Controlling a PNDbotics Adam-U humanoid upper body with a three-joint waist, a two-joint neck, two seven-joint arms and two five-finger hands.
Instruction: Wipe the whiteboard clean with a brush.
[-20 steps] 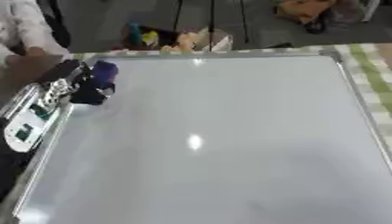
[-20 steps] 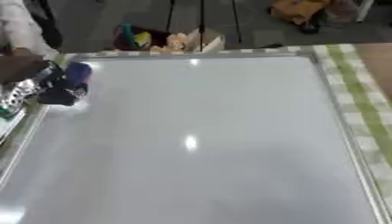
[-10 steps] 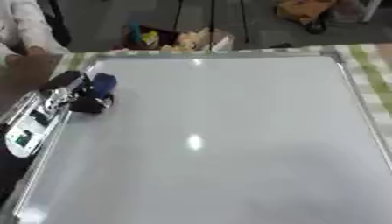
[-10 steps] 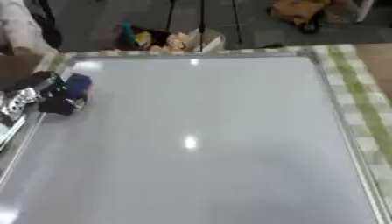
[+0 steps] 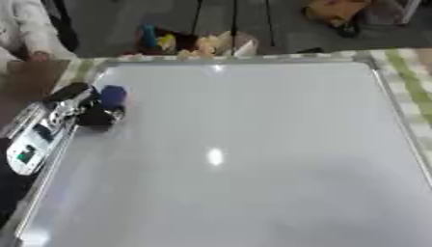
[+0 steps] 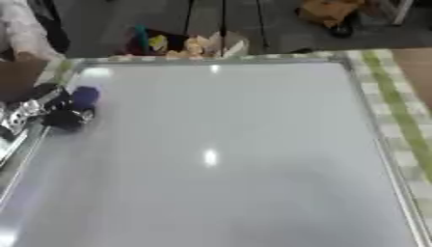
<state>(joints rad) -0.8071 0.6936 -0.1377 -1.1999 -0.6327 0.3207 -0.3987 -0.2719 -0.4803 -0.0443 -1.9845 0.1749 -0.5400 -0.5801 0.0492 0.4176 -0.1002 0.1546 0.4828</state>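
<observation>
At the board's left edge: left hand (image 5: 84,107), black with silver joints, fingers curled round a blue brush (image 5: 111,94) that rests on the whiteboard (image 5: 253,154). Against the frame one second earlier, hand and brush sit lower along that edge, further from the top corner. Whiteboard: blank, one glare spot mid-field, lying on a green-checked surface (image 5: 415,91). Right hand: unseen.

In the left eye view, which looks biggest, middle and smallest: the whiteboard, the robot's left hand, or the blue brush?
1. Whiteboard, by far the largest.
2. Left hand.
3. Blue brush, smallest, though the hand covers part of it, so this last ranking is unsure.
</observation>
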